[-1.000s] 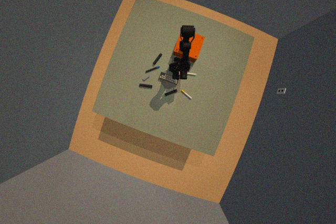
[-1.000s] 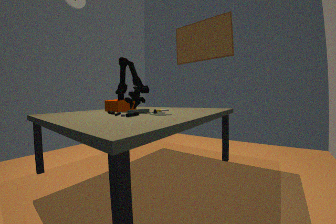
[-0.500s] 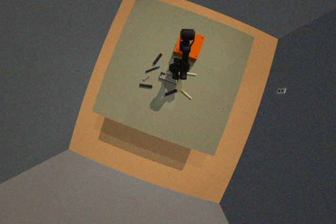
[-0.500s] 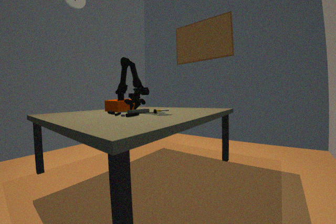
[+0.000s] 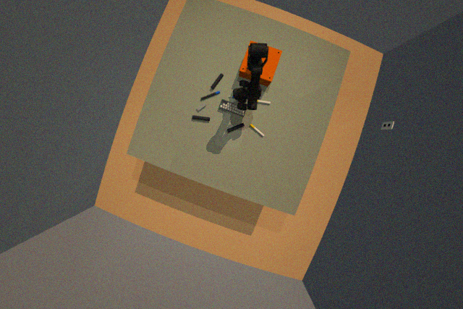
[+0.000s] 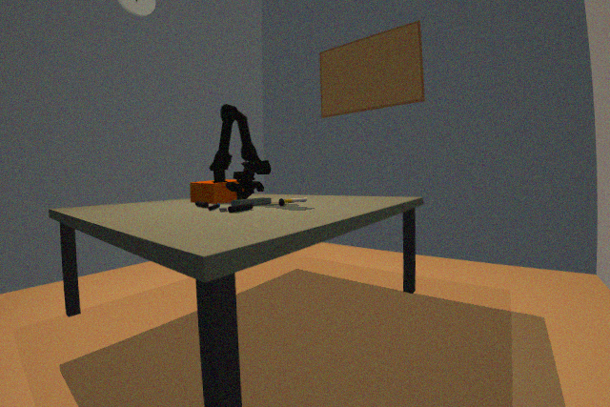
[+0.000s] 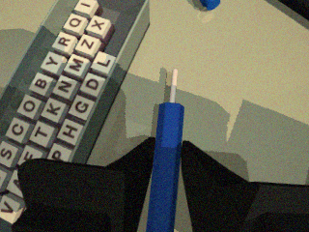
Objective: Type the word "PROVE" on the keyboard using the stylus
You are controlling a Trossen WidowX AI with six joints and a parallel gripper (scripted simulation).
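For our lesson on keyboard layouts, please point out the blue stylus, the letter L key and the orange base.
Blue stylus (image 7: 166, 164): wrist view, barrel.
L key (image 7: 103, 63): wrist view, lettered top.
Orange base (image 5: 273, 64) (image 6: 200, 193): top view, upper face; exterior view, side.

Arm arched high; pincer angled downward, fingers clamped.
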